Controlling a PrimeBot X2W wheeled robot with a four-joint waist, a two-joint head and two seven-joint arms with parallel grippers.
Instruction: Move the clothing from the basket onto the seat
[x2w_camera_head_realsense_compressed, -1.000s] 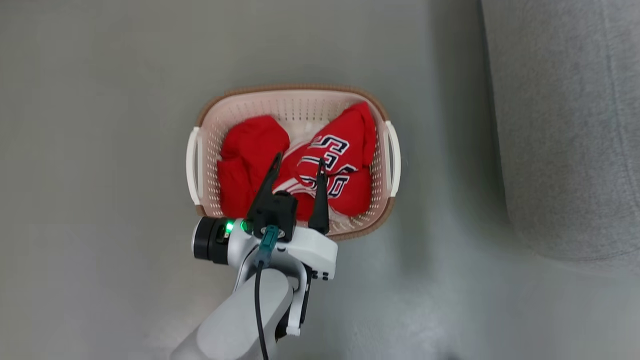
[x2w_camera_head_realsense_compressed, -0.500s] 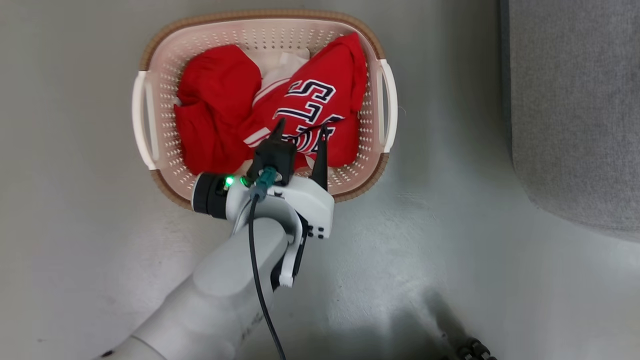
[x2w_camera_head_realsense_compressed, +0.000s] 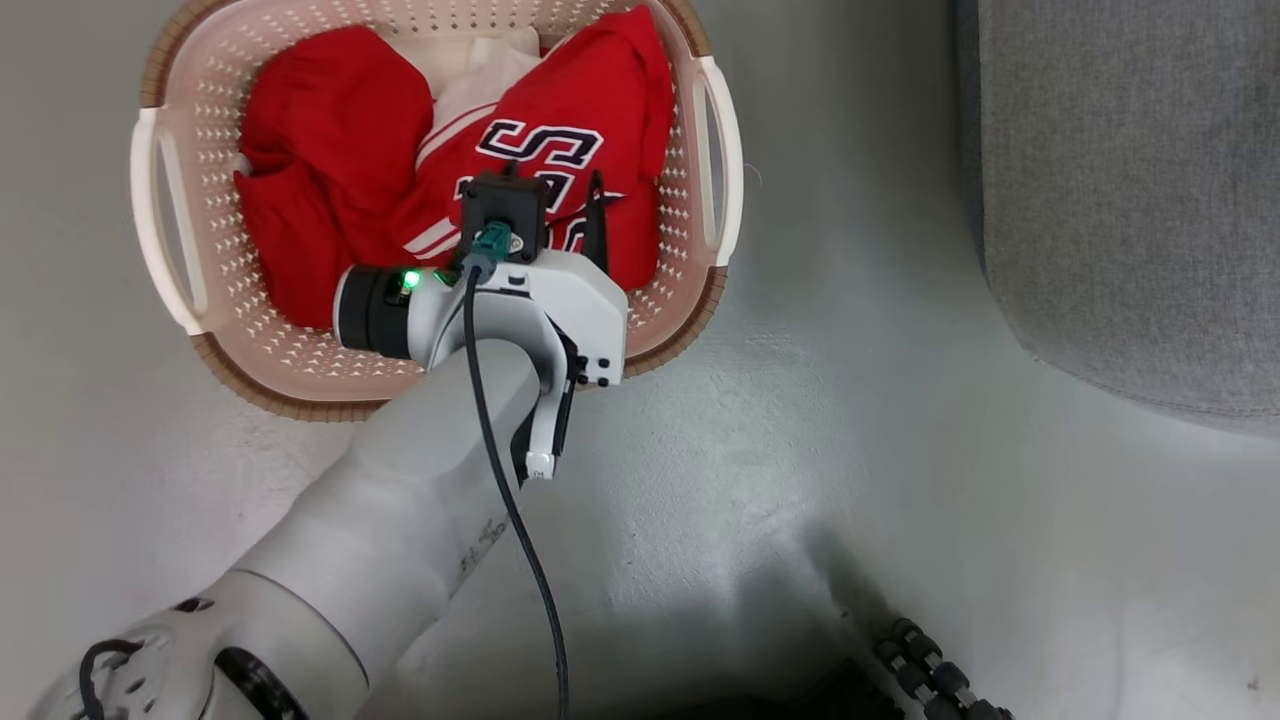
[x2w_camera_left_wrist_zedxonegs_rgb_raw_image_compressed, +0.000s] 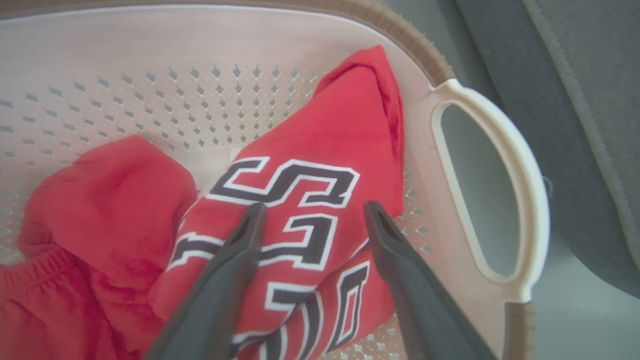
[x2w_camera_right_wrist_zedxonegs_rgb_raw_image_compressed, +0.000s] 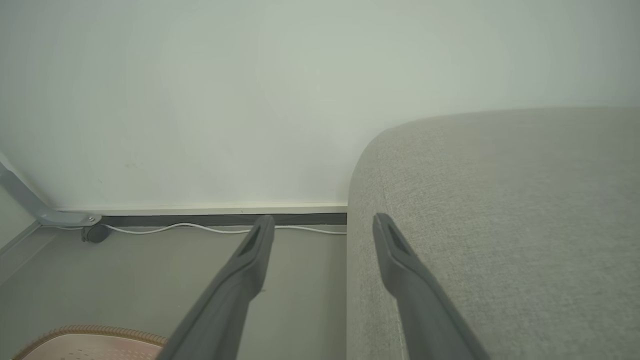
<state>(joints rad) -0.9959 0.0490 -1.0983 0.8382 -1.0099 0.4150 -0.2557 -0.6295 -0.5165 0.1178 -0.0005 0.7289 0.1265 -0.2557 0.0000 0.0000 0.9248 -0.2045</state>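
Left arm: forearm (x2w_camera_head_realsense_compressed: 400, 520) pale grey, smooth, rounded, thicker toward the elbow; small dark lettering (x2w_camera_head_realsense_compressed: 484, 540) on its side. Black cable (x2w_camera_head_realsense_compressed: 512, 500) along it, ending in teal plug (x2w_camera_head_realsense_compressed: 488, 240). Black wrist collar (x2w_camera_head_realsense_compressed: 362, 312) with green light (x2w_camera_head_realsense_compressed: 410, 280). White angular wrist housing (x2w_camera_head_realsense_compressed: 575, 300) with small dark dots (x2w_camera_head_realsense_compressed: 598, 370). Black square camera block (x2w_camera_head_realsense_compressed: 502, 205). On left gripper (x2w_camera_left_wrist_zedxonegs_rgb_raw_image_compressed: 315, 207) and right gripper (x2w_camera_right_wrist_zedxonegs_rgb_raw_image_compressed: 324, 219): long dark grey fingers (x2w_camera_left_wrist_zedxonegs_rgb_raw_image_compressed: 220, 290), tapered, slotted near the tips.

Head view straight down on basket (x2w_camera_head_realsense_compressed: 290, 365), left wrist close above it, right wrist facing sofa (x2w_camera_right_wrist_zedxonegs_rgb_raw_image_compressed: 500, 225)
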